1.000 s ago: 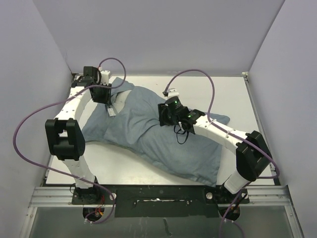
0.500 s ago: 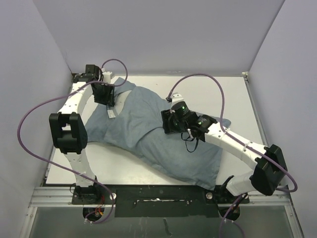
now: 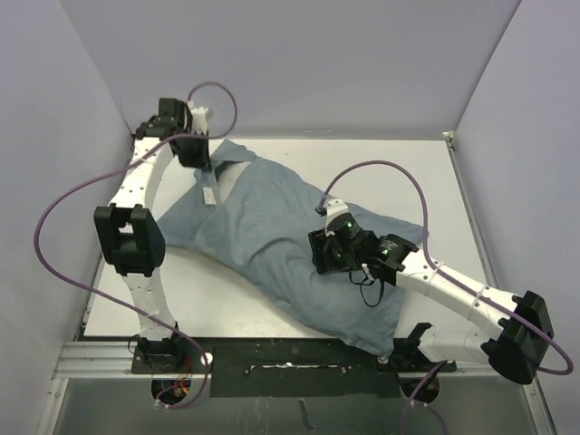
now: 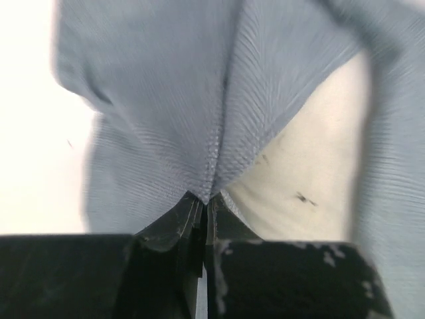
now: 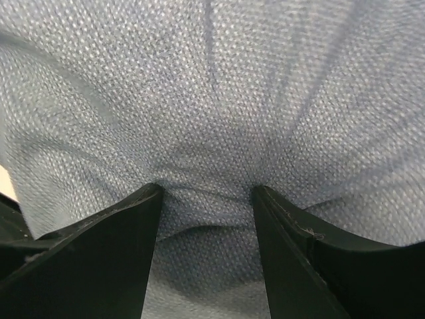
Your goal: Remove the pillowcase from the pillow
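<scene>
Blue-grey pillowcase (image 3: 272,231) sprawls diagonally across the white desk (image 3: 426,181). At far left, the left arm stretches up, its left gripper (image 4: 204,203) with jaws pinched tight on a fabric fold, off-white pillow (image 4: 302,186) showing just beside. Right arm lies low and extended; its right gripper (image 5: 207,193) presses spread jaws into bunched cloth.

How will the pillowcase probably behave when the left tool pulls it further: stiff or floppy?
Probably floppy: the pillowcase gathers into a thin pinched ridge at the left tool. It likely stretches and drags rather than slides as one piece, as creases radiate where the right tool presses it. It probably clings somewhat to the pillow inside.
</scene>
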{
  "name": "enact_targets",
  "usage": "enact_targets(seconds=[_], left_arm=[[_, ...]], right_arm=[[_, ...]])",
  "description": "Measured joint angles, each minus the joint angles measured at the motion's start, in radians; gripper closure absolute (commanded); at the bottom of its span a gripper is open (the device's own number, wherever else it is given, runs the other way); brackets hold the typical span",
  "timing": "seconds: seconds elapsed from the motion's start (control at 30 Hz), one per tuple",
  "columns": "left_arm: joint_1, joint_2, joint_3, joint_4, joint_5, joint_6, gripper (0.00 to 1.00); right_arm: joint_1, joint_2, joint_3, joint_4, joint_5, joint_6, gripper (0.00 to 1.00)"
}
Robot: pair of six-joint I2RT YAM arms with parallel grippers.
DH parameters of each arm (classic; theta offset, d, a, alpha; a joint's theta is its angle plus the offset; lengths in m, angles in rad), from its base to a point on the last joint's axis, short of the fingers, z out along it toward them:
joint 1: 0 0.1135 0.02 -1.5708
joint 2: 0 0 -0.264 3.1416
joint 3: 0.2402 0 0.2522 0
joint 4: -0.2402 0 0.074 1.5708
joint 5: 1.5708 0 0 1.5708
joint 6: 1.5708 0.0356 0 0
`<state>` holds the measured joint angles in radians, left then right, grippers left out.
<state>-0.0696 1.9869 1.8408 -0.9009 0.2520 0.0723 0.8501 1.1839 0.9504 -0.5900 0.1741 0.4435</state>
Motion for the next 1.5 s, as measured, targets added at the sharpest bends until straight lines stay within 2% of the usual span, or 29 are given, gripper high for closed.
enact_targets(seconds=[0.07, 0.23, 0.33, 0.63, 0.77, 1.0, 1.3, 1.4, 1.5], left_arm=[[-0.003, 0.018, 0.164, -0.023, 0.026, -0.028, 1.0], [-0.045, 0.079, 0.704, -0.069, 0.099, -0.051, 1.0], [-0.11, 0.063, 0.865, -0.06, 0.14, -0.053, 1.0], [-0.279, -0.089, 0.699, 0.077, 0.179, -0.08, 1.0], [-0.392, -0.093, 0.726, 0.13, 0.172, -0.071, 1.0], [-0.604, -0.147, 0.756, 0.206, 0.092, 0.082, 1.0], [-0.629, -0.321, 0.681, 0.277, 0.065, 0.176, 1.0], [-0.63, -0.37, 0.613, 0.282, 0.05, 0.193, 1.0], [-0.632, -0.436, 0.472, 0.306, 0.021, 0.203, 1.0]], right_arm=[[0.005, 0.002, -0.031, 0.014, -0.003, 0.016, 0.44], [0.008, 0.025, -0.127, 0.134, -0.027, 0.065, 0.45], [0.009, 0.047, -0.156, 0.221, -0.057, 0.089, 0.45], [0.006, 0.234, -0.093, 0.422, -0.082, 0.076, 0.46], [-0.024, 0.369, 0.028, 0.507, -0.098, 0.05, 0.45], [-0.137, 0.583, 0.364, 0.569, -0.162, 0.016, 0.42], [-0.212, 0.64, 0.557, 0.678, -0.176, -0.045, 0.32], [-0.224, 0.645, 0.547, 0.7, -0.2, -0.048, 0.27], [-0.229, 0.622, 0.456, 0.736, -0.217, -0.04, 0.21]])
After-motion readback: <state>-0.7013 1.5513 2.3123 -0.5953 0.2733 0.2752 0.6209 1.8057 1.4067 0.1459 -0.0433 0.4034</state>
